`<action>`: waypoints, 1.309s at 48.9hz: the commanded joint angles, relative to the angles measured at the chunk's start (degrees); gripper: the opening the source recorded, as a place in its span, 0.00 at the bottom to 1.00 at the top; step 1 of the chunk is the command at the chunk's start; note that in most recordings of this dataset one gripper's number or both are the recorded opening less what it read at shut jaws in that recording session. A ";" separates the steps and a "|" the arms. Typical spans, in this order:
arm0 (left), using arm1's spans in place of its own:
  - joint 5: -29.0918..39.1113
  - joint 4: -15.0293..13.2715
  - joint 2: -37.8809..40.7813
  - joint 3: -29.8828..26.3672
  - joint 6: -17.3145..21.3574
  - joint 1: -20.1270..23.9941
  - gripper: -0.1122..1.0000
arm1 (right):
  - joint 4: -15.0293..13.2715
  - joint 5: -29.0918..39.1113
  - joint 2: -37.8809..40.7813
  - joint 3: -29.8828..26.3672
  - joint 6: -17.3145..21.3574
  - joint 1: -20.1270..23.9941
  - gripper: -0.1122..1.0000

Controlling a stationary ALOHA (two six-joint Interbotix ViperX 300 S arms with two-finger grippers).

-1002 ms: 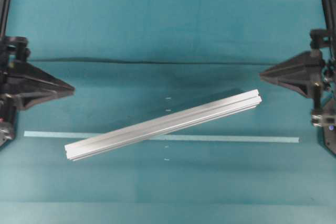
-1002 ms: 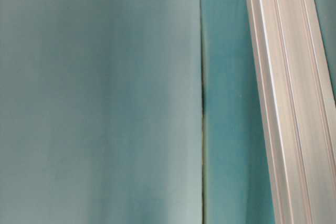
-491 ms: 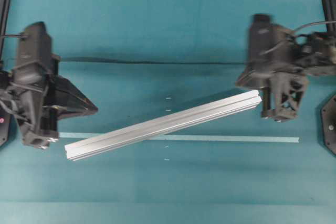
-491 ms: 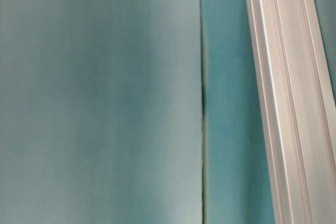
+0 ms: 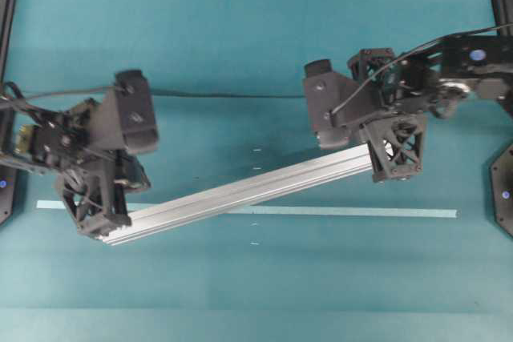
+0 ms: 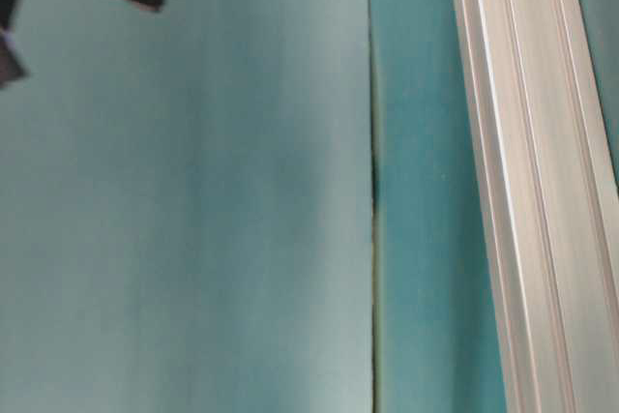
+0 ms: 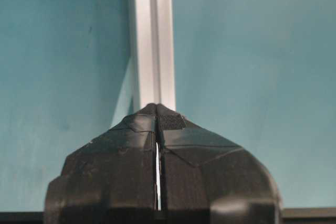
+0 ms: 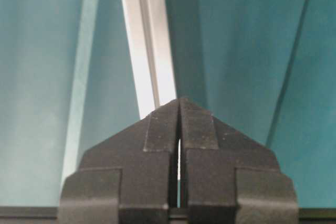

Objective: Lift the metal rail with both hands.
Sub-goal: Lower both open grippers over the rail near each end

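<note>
Silver metal rail (image 5: 240, 192) lay slanted on the teal table (image 5: 240, 54), crossing a pale tape strip (image 5: 361, 212). Left gripper (image 5: 103, 228) and right gripper (image 5: 394, 174) hovered over its 2 ends, jaws pressed together, holding nothing.

— Any lettering, labels, brand marks or numbers legible in any view?

— None. Nothing readable on the metal rail (image 5: 240, 192). A few small pale tick marks (image 5: 256, 150) sit on the table cover just above and below the rail's middle; they are plain dashes, carrying no characters.
</note>
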 commanded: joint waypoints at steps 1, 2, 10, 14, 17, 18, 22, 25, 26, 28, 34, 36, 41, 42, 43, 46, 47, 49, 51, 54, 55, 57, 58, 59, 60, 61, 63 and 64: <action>-0.18 0.18 0.26 -1.58 -0.18 -0.88 0.06 | 0.00 0.09 0.53 -0.26 -0.35 0.18 0.09; -0.18 0.18 0.44 -1.67 -0.09 -1.05 0.06 | 0.00 0.09 0.62 -0.26 -0.44 0.18 0.09; -0.26 0.18 1.32 -2.02 -0.26 -1.14 0.07 | -0.09 -0.35 1.14 -0.18 -3.60 0.18 0.13; -0.26 0.18 1.58 -2.11 -0.62 -1.14 0.08 | -0.09 -0.09 1.67 -0.26 -5.89 0.18 0.18; -0.18 0.18 1.67 -2.29 -1.14 -1.14 0.10 | -0.09 0.00 2.02 -0.18 -6.86 0.18 0.26; -0.18 0.18 1.76 -2.20 -1.41 -1.14 0.11 | -0.09 0.00 2.20 -0.18 -7.12 0.18 0.29; -0.18 0.18 2.11 -1.93 -2.46 -1.14 0.19 | -0.09 -0.09 2.81 -0.18 -7.29 0.18 0.48; -0.18 0.18 2.37 -1.85 -3.08 -1.14 0.30 | -0.09 -0.26 3.16 -0.18 -7.12 0.18 0.64; -0.09 0.18 2.46 -1.76 -3.16 -1.32 0.35 | -0.09 -0.35 3.16 -0.18 -7.03 0.18 0.70; -0.09 0.09 2.81 -1.76 -3.52 -1.49 0.46 | -0.09 -0.70 3.43 -0.18 -7.12 0.18 0.80; -0.26 0.18 3.87 -2.02 -3.87 -1.93 0.81 | -1.14 -1.93 3.69 -0.18 -7.12 0.18 0.99; -0.35 0.18 4.04 -2.02 -3.78 -2.02 0.89 | -1.32 -2.29 3.69 -0.09 -7.12 0.18 1.00; -0.44 0.18 4.39 -2.20 -3.78 -2.02 0.99 | -1.76 -2.55 3.78 -0.09 -7.12 0.18 0.99; -0.44 0.18 4.39 -2.20 -3.87 -2.02 0.98 | -1.67 -2.46 3.69 -0.18 -7.12 0.18 0.99; -0.44 0.18 4.39 -2.29 -3.87 -2.02 0.98 | -1.67 -2.46 3.78 -0.09 -7.12 0.18 0.99; -0.44 0.09 4.57 -2.46 -3.96 -2.02 0.98 | -1.67 -2.29 3.78 -0.09 -7.03 0.18 0.99; -0.44 0.09 4.66 -2.46 -3.96 -2.02 0.98 | -1.67 -2.29 3.78 -0.09 -7.03 0.18 0.99; -0.44 0.18 4.75 -2.64 -3.96 -2.02 0.99 | -1.67 -2.29 3.78 0.18 -7.03 0.18 0.99; -0.44 0.18 5.01 -2.72 -3.96 -2.02 0.99 | -1.67 -2.46 3.78 0.26 -7.03 0.18 0.99; -0.44 0.18 5.54 -2.81 -3.96 -2.02 0.99 | -1.67 -2.55 3.78 0.62 -7.12 0.18 0.99; -0.44 0.09 5.80 -2.81 -3.96 -2.02 0.99 | -1.67 -2.72 3.78 0.79 -7.12 0.18 0.99; -0.44 0.09 6.33 -2.81 -4.04 -2.02 0.99 | -1.67 -2.99 3.96 1.05 -7.12 0.18 0.99; -0.44 0.18 6.68 -2.81 -4.04 -2.02 0.99 | -1.67 -3.08 4.04 1.32 -7.03 0.18 0.99; -0.53 0.18 6.94 -2.81 -4.04 -2.02 0.99 | -1.67 -3.25 4.04 1.41 -7.12 0.18 0.99; -0.44 0.18 7.29 -2.90 -4.04 -2.02 0.99 | -1.67 -3.43 4.22 1.67 -7.03 0.18 0.99; -0.53 0.18 7.65 -2.90 -4.04 -2.02 0.99 | -1.67 -3.60 4.31 1.85 -7.03 0.18 0.99; -0.44 0.18 8.44 -3.16 -3.96 -2.02 0.99 | -1.67 -4.04 4.48 2.29 -6.94 0.18 0.99; -0.44 0.18 8.79 -3.25 -4.04 -2.02 0.99 | -1.67 -4.48 4.57 2.55 -6.94 0.18 0.99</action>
